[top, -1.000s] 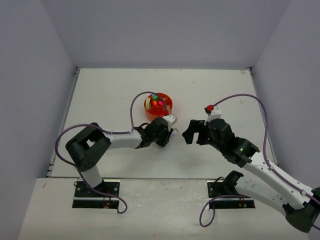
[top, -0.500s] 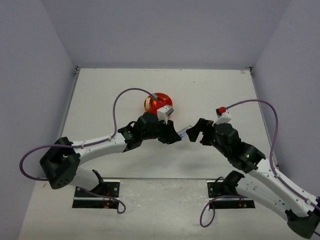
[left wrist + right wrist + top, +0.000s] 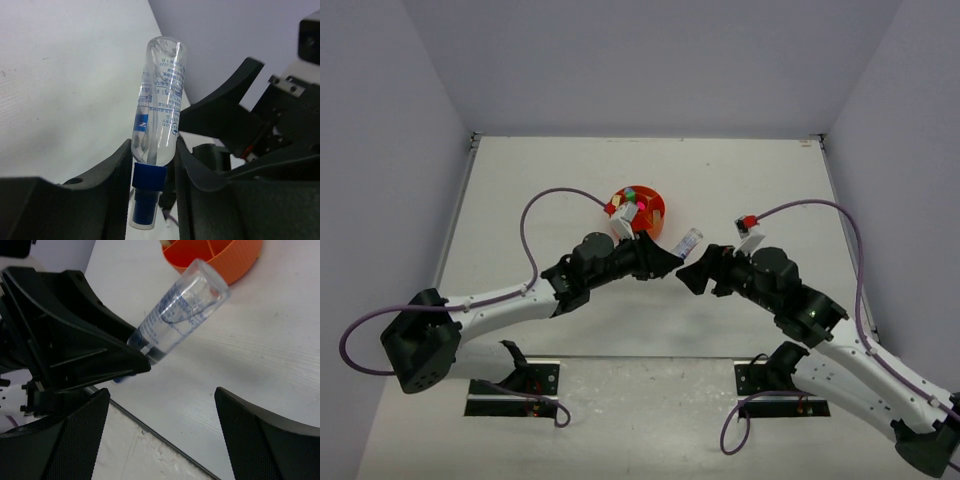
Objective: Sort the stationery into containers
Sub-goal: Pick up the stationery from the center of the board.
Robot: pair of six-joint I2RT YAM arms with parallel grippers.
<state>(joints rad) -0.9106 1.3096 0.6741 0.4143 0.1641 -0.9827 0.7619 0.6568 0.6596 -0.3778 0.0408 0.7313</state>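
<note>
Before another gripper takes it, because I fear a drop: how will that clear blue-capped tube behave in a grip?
The clear tube looks like rigid, smooth plastic, so it is probably slippery; the left gripper pinches it only near the blue cap. Its body is round, so it is likely to roll if laid down. How full it is I cannot tell.

We log a clear round plastic bottle [image 3: 159,100], blue print, dark-blue cap [image 3: 146,197]. Round orange plastic organizer [image 3: 227,257], ribbed wall. Pads [image 3: 75,440] of the right gripper [image 3: 160,395]: black, fine mesh. White table [image 3: 540,180]; purple cables [image 3: 565,190].
</note>
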